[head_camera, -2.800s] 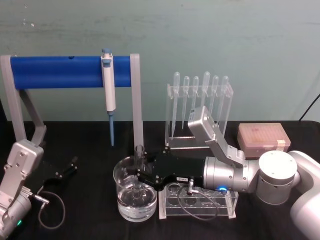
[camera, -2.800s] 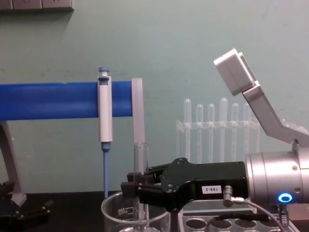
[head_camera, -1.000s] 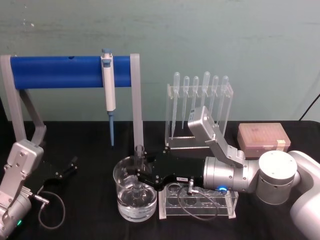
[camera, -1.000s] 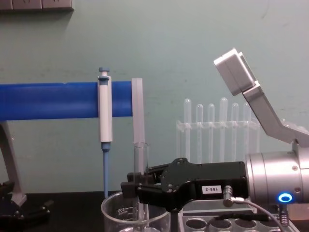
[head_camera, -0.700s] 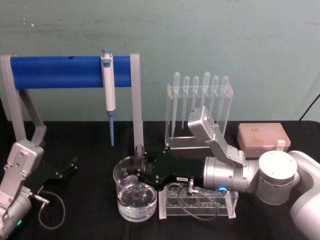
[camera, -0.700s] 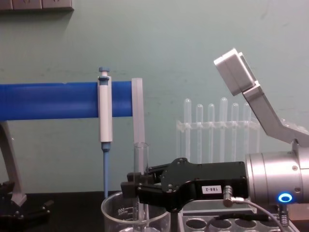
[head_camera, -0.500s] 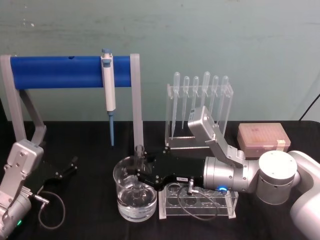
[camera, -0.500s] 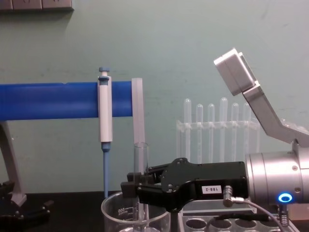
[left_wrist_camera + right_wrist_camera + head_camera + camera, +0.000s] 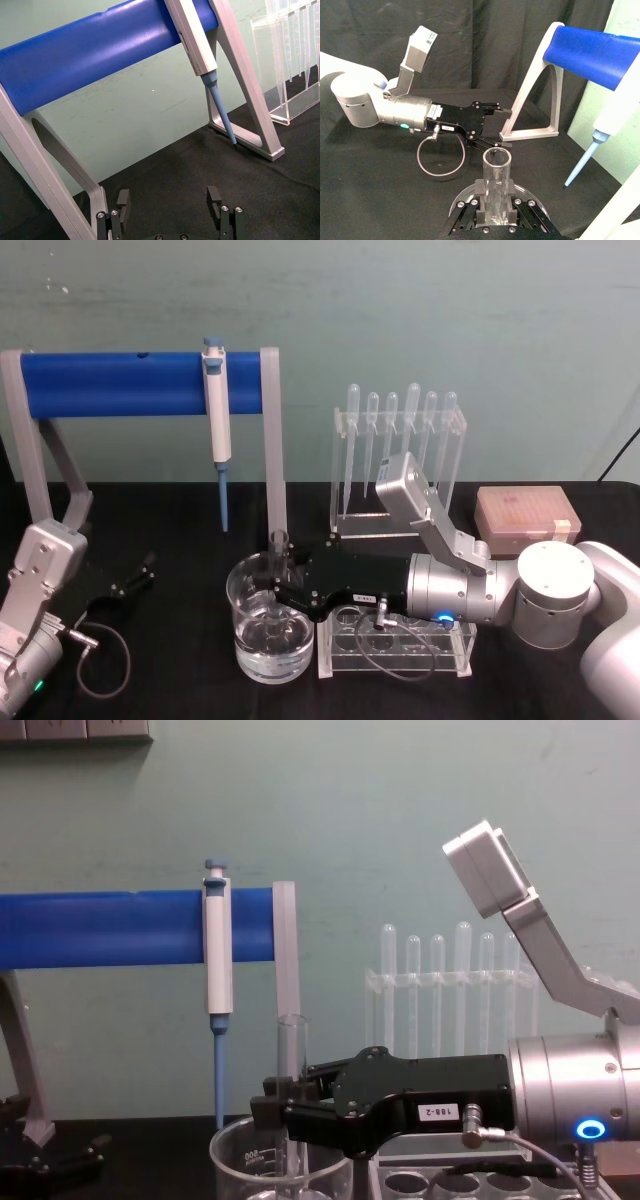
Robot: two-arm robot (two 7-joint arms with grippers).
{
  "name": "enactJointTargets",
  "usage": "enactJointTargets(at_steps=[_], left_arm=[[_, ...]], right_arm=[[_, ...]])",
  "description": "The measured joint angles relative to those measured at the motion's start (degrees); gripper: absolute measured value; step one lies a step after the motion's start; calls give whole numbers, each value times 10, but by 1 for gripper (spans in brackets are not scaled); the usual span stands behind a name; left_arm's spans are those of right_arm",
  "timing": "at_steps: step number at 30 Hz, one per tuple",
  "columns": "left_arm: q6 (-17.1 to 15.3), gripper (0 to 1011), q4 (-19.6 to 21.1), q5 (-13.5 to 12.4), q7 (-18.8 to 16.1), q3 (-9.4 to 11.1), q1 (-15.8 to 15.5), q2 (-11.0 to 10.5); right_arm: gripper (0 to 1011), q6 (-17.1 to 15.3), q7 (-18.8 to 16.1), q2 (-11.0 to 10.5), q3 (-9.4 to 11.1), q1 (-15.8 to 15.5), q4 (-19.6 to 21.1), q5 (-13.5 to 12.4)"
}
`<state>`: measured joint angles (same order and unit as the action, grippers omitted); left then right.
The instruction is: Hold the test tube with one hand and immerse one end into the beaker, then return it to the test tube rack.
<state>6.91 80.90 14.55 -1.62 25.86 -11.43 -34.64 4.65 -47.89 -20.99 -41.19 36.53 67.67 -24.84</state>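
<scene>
The test tube (image 9: pixel 279 552) stands upright, and my right gripper (image 9: pixel 274 591) is shut on it around its middle. Its open rim (image 9: pixel 291 1021) rises above the fingers, while its lower part reaches down inside the beaker (image 9: pixel 243 640), which holds water. The chest view shows the same grip over the beaker (image 9: pixel 236 1160). In the right wrist view the test tube (image 9: pixel 497 175) sits between my right gripper's (image 9: pixel 496 209) black fingers. My left gripper (image 9: pixel 133 577) rests open on the black cloth at the left, holding nothing, with its fingers (image 9: pixel 215 198) spread wide.
A blue bar stand (image 9: pixel 130 383) carries a white-and-blue pipettor (image 9: pixel 217 420) behind the beaker. A clear rack of plastic pipettes (image 9: pixel 400 455) stands at the back. A clear tube rack (image 9: pixel 400 645) lies under my right arm. A pink box (image 9: pixel 527 513) sits at the right.
</scene>
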Motion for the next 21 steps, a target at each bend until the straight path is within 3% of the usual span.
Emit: enactJointTargets(at_steps=[21], left_arm=[[0, 1000, 0, 0, 0, 0, 0, 0]], right_arm=[[225, 0, 0, 0, 0, 0, 1, 0]])
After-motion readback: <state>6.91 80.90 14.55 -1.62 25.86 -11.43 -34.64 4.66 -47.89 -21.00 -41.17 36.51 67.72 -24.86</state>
